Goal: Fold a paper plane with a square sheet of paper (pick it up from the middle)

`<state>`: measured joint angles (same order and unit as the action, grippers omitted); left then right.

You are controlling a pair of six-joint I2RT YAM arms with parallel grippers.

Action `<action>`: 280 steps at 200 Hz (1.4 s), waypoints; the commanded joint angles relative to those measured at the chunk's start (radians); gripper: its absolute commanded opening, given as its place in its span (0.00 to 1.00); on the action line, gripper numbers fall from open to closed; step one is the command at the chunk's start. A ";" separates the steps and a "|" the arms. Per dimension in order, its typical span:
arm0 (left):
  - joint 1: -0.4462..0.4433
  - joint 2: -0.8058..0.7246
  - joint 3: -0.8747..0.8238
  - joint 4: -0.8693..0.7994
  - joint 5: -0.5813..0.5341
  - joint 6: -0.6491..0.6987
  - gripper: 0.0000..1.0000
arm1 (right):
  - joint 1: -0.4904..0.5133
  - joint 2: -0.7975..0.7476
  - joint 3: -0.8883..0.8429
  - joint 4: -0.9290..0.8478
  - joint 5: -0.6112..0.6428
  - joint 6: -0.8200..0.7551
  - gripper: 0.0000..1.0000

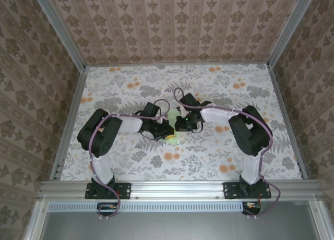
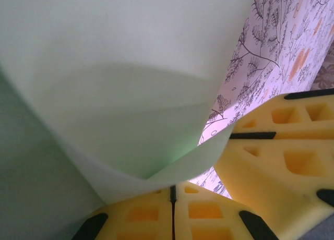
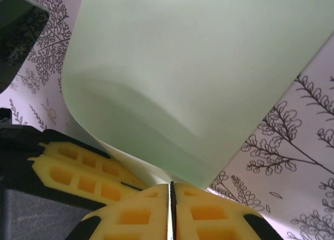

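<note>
The square sheet of paper (image 2: 120, 88) is pale green and bulges up in a curve between both grippers. My left gripper (image 2: 173, 194) is shut, its yellow fingers (image 2: 141, 214) pinching the sheet's fold. My right gripper (image 3: 170, 194) is closing on the same sheet (image 3: 198, 68) from the opposite side. The right gripper's yellow fingers (image 2: 282, 146) sit close at the right of the left wrist view. From above, the left gripper (image 1: 166, 131) and right gripper (image 1: 181, 126) meet mid-table, with a sliver of paper (image 1: 174, 138) showing below them. The paper plane is out of view.
The floral-patterned table (image 1: 209, 151) lies under the paper, bounded by aluminium rails and patterned walls (image 1: 177, 26). Both arms bend inward toward the centre, with cables looping along them.
</note>
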<state>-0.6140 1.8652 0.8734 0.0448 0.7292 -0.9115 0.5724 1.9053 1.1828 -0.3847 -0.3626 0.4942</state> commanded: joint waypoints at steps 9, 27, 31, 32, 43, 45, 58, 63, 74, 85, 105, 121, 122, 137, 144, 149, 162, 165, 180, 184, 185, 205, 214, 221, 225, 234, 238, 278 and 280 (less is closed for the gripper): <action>0.000 0.013 -0.013 -0.107 -0.068 0.013 0.08 | 0.000 0.041 0.041 -0.018 0.014 -0.002 0.11; 0.000 0.008 -0.014 -0.105 -0.068 0.012 0.08 | 0.000 0.055 0.040 -0.021 0.021 -0.005 0.11; 0.000 0.006 -0.014 -0.105 -0.067 0.013 0.08 | -0.001 0.058 0.040 -0.023 0.022 -0.008 0.11; 0.000 0.006 -0.014 -0.105 -0.067 0.013 0.08 | 0.000 0.058 0.041 -0.023 0.023 -0.008 0.11; 0.000 0.002 -0.014 -0.104 -0.067 0.013 0.08 | -0.002 0.065 0.040 -0.028 0.027 -0.012 0.11; 0.000 0.001 -0.013 -0.103 -0.066 0.013 0.08 | -0.002 0.067 0.039 -0.028 0.025 -0.013 0.11; 0.000 -0.006 -0.014 -0.101 -0.065 0.011 0.08 | -0.002 0.075 0.037 -0.033 0.028 -0.018 0.10; 0.000 -0.009 -0.014 -0.099 -0.064 0.011 0.08 | -0.002 0.078 0.036 -0.034 0.031 -0.021 0.10; 0.000 -0.018 -0.015 -0.093 -0.060 0.012 0.09 | -0.002 0.087 0.037 -0.040 0.035 -0.027 0.10; 0.000 -0.034 -0.020 -0.079 -0.054 0.011 0.09 | -0.003 0.093 0.037 -0.050 0.039 -0.036 0.10; 0.006 -0.079 -0.025 -0.041 -0.051 0.011 0.10 | -0.002 0.099 0.033 -0.071 0.048 -0.060 0.09; 0.016 -0.121 -0.029 -0.036 -0.078 0.014 0.10 | -0.002 0.102 0.026 -0.089 0.055 -0.082 0.09; 0.017 -0.122 -0.030 -0.037 -0.078 0.014 0.10 | -0.002 0.103 0.025 -0.090 0.055 -0.083 0.09; 0.033 -0.136 -0.040 -0.022 -0.117 0.009 0.11 | -0.002 0.102 0.014 -0.094 0.054 -0.095 0.08; 0.039 -0.133 -0.046 -0.009 -0.119 0.003 0.11 | -0.002 0.101 0.010 -0.092 0.050 -0.098 0.09; 0.042 -0.129 -0.048 0.002 -0.116 -0.001 0.11 | -0.002 0.102 0.007 -0.091 0.050 -0.099 0.09; 0.045 -0.110 -0.045 0.023 -0.106 -0.007 0.11 | -0.003 0.102 0.003 -0.087 0.047 -0.100 0.09; 0.045 -0.106 -0.044 0.026 -0.105 -0.007 0.11 | -0.002 0.103 0.003 -0.086 0.047 -0.100 0.09; 0.042 -0.085 -0.034 0.037 -0.100 -0.012 0.11 | -0.002 0.105 0.005 -0.085 0.042 -0.099 0.09; 0.042 -0.080 -0.031 0.035 -0.101 -0.012 0.11 | -0.002 0.105 0.006 -0.085 0.041 -0.097 0.09; 0.042 -0.079 -0.030 0.035 -0.102 -0.011 0.11 | -0.002 0.104 0.006 -0.085 0.041 -0.099 0.09; 0.037 -0.063 -0.013 0.027 -0.106 -0.002 0.11 | -0.002 0.107 0.009 -0.085 0.040 -0.099 0.09; 0.034 -0.059 -0.004 0.012 -0.111 0.006 0.11 | -0.002 0.110 0.012 -0.087 0.040 -0.099 0.09; 0.033 -0.056 0.003 -0.005 -0.121 0.013 0.11 | -0.003 0.112 0.013 -0.090 0.042 -0.099 0.09; 0.031 -0.054 0.007 -0.017 -0.128 0.018 0.12 | -0.002 0.111 0.014 -0.092 0.042 -0.099 0.09; 0.030 -0.051 0.014 -0.037 -0.144 0.029 0.12 | -0.002 0.112 0.014 -0.092 0.041 -0.099 0.09; 0.030 -0.051 0.016 -0.044 -0.151 0.031 0.11 | -0.002 0.113 0.014 -0.091 0.043 -0.100 0.09; 0.020 -0.090 0.010 -0.061 -0.289 0.067 0.14 | 0.000 0.123 0.018 -0.114 0.050 -0.119 0.08; 0.021 -0.091 0.010 -0.061 -0.295 0.070 0.14 | 0.000 0.121 0.018 -0.115 0.050 -0.120 0.09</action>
<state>-0.5854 1.8015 0.8646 0.0257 0.5476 -0.8940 0.5720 1.9644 1.2152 -0.3946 -0.3588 0.4099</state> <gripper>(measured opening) 0.132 0.087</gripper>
